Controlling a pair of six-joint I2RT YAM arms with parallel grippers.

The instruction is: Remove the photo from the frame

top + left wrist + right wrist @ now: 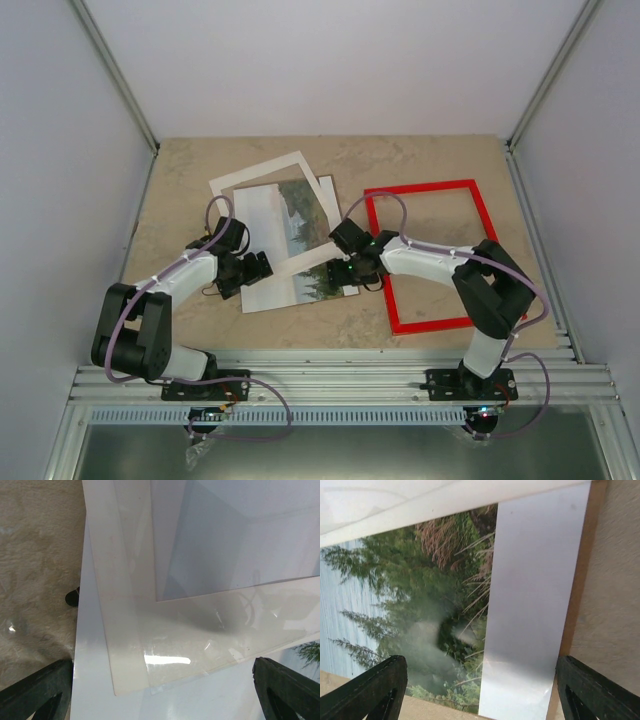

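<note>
A: Where is the photo (pixel 290 230) found?
B: Already out of the frame (pixel 428 187), at its 9 o'clock on the tabletop (pixel 320 330), amid the mat (pixel 125 645) and the board (pixel 580 580).
A: And the pincers?
B: The left pincer (pixel 160 692) and the right pincer (pixel 480 690) are both held spread; nothing is pinched.
A: What risk is seen?
B: If the right pincer is closed low, the photo could be creased, or the board lifted with it.
</note>
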